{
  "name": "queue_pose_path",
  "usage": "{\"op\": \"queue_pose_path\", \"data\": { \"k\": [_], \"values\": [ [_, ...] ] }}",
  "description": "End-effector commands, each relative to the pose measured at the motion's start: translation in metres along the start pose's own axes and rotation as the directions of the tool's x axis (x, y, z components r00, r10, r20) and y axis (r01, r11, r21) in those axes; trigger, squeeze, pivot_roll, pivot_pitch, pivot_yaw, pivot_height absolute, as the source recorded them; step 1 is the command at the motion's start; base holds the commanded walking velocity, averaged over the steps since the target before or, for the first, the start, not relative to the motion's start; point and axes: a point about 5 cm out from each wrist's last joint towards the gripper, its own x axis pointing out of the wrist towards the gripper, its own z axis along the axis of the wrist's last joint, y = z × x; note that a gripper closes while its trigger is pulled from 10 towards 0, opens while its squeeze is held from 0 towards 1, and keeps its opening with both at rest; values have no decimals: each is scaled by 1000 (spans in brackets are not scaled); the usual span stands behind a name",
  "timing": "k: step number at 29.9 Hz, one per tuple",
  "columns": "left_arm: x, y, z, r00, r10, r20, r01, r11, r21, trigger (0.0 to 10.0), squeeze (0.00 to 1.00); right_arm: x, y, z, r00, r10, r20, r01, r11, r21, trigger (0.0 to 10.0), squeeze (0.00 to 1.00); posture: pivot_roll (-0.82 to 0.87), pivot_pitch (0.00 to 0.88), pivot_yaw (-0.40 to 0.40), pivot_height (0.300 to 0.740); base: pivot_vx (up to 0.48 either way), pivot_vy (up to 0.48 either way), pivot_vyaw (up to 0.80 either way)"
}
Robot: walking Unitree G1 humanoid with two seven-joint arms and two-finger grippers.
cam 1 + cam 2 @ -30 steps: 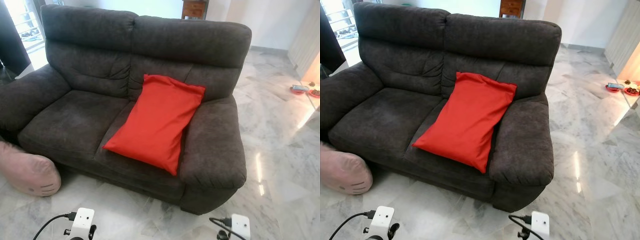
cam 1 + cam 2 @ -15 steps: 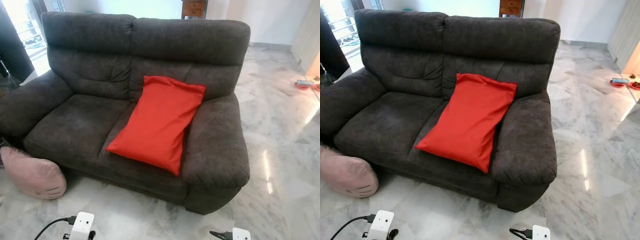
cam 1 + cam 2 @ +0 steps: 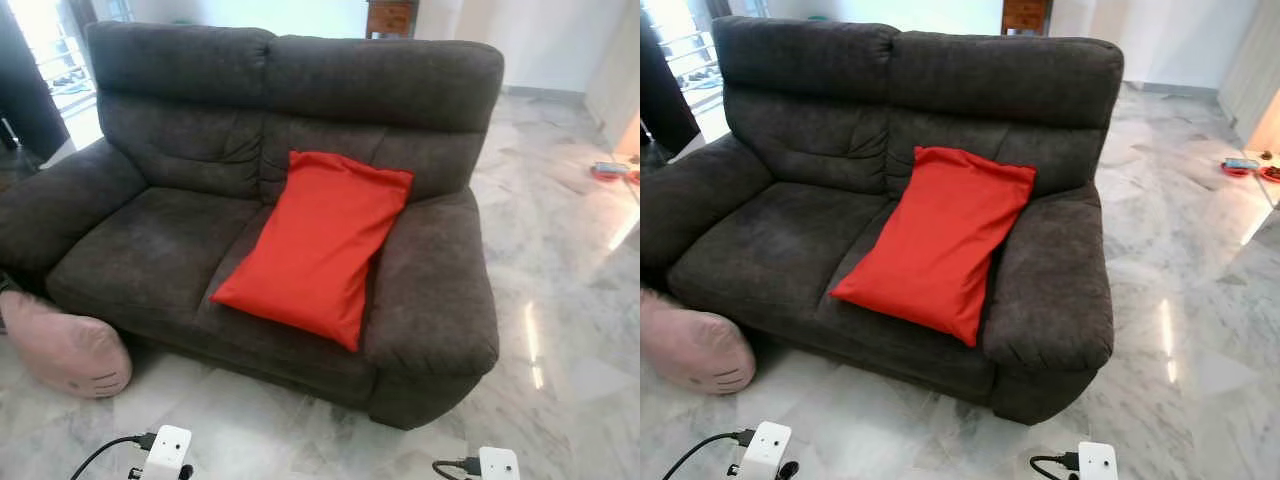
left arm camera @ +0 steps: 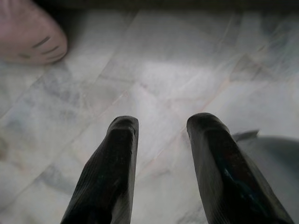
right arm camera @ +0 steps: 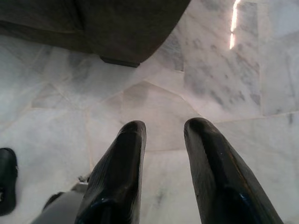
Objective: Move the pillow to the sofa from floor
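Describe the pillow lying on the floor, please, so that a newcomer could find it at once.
Start at the dark grey fabric sofa. By its left front corner, on the marble floor, lies a rounded pale pink pillow with dark whisker-like marks, unlike the flat red rectangular pillow on the seat.

Red pillow (image 3: 318,242), dark grey sofa (image 3: 180,120), pink cushion (image 3: 65,350)

No readable text, label, brand, number or sign is showing anywhere in these views. The pink cushion (image 3: 65,350) on the floor is carrying only a few dark drawn strokes, which are not forming letters or digits.
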Motion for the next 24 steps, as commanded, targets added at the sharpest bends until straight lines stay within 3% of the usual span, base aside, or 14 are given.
{"op": "queue_pose_path", "data": {
  "k": [1,5,11,15,18,20,22,23,24],
  "values": [
    [2,-3,3,1000,6,-6,-6,1000,-21,10000,0,-1,-8,0,1000,-13,15,14,1000,-27,10000,0,40,0,-55,740,0,0,0],
    [3,-7,8,1000,-3,11,3,1000,-19,10000,0,-3,-17,-2,999,-21,38,22,999,-36,10000,0,32,0,-57,740,0,0,0],
    [3,-11,10,999,-12,31,12,1000,-12,10000,0,-10,-36,1,987,-51,153,54,998,-21,10000,0,-3,0,-54,740,0,0,0],
    [2,-12,7,999,-13,30,13,1000,-12,10000,0,-16,-41,-10,987,-60,146,61,998,-5,10000,0,-3,0,-62,740,0,0,0],
    [0,-14,1,1000,-11,23,12,1000,-25,10000,0,-19,-36,-34,999,-53,7,53,998,22,10000,0,16,0,-69,740,0,0,0],
    [-1,-15,-1,1000,-11,18,11,999,-32,10000,0,-20,-34,-40,999,-42,-34,42,999,27,10000,0,16,0,-67,740,0,0,0],
    [-3,-18,-8,1000,-27,7,27,999,-31,10000,0,-23,-28,-56,989,-31,-145,27,999,-29,10000,0,8,0,-57,740,0,0,0],
    [-6,-22,-13,999,-43,2,43,999,-20,10000,0,-26,-29,-66,974,-54,-218,29,993,-116,10000,0,11,0,-46,740,0,0,0],
    [-6,-23,-15,999,-48,1,48,999,-20,10000,0,-27,-30,-67,973,-59,-221,32,992,-123,10000,0,9,0,-42,740,0,0,0]
  ]
}}
